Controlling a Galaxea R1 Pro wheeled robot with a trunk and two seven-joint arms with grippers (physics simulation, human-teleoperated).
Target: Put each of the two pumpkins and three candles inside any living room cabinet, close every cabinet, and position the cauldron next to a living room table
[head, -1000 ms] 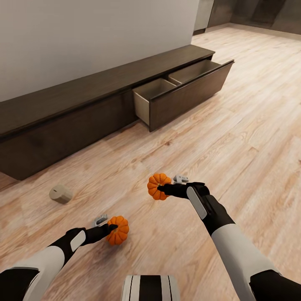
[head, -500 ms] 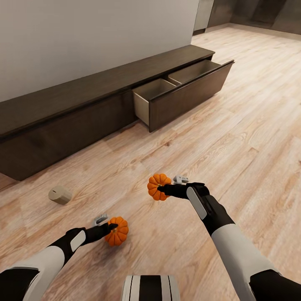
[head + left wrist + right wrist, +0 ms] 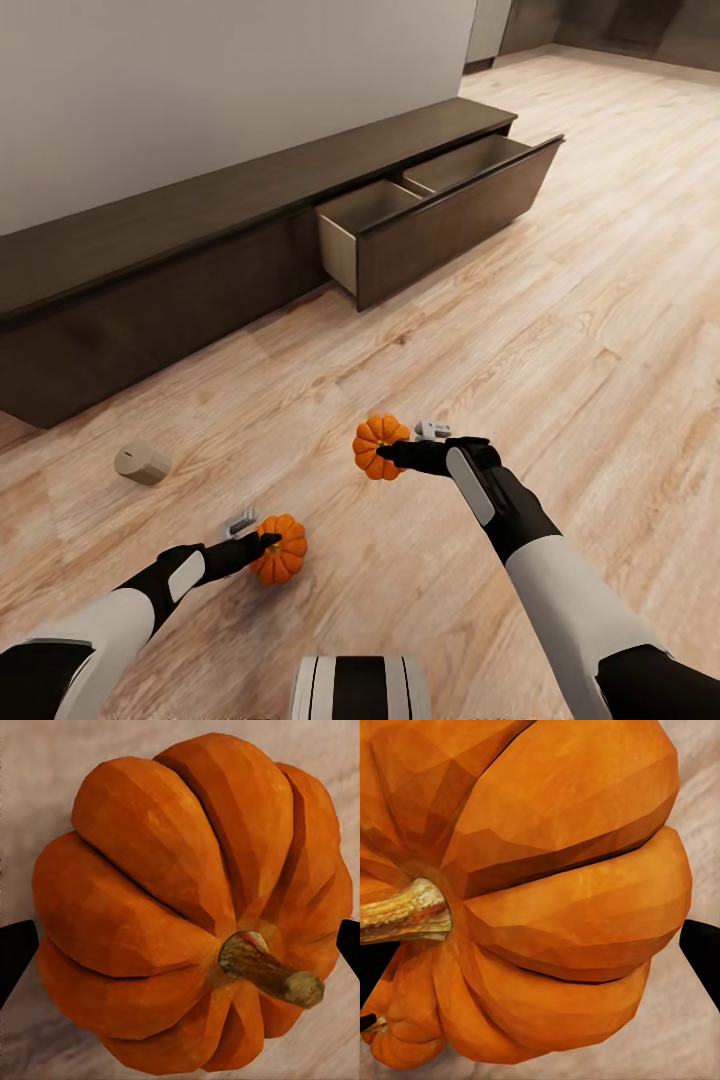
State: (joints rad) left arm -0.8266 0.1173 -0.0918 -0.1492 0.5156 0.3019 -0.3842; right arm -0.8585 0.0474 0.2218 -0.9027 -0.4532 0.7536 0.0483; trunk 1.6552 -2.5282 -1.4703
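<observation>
From the head view, the robot stands on the wood floor [image 3: 560, 330] facing the long dark cabinet [image 3: 200, 250], whose drawer [image 3: 440, 215] hangs open, its pale inside bare where it shows. Nothing looks stowed yet: the left gripper [image 3: 268, 545] pinches one pumpkin [image 3: 281, 549] low near the floor, the right gripper [image 3: 385, 452] pinches the other pumpkin [image 3: 379, 446] further forward, both well apart from the drawer, and one tan candle [image 3: 141, 463] lies on its side near the cabinet's base. Carrying, stowing, closing and the cauldron all seem left to do. In the left wrist view, its pumpkin [image 3: 191, 904] sits squarely between two dark fingertips [image 3: 16, 956], stem toward the camera. In the right wrist view, the second pumpkin [image 3: 525, 892] sits likewise between dark fingertips [image 3: 703, 952], stem sideways.
</observation>
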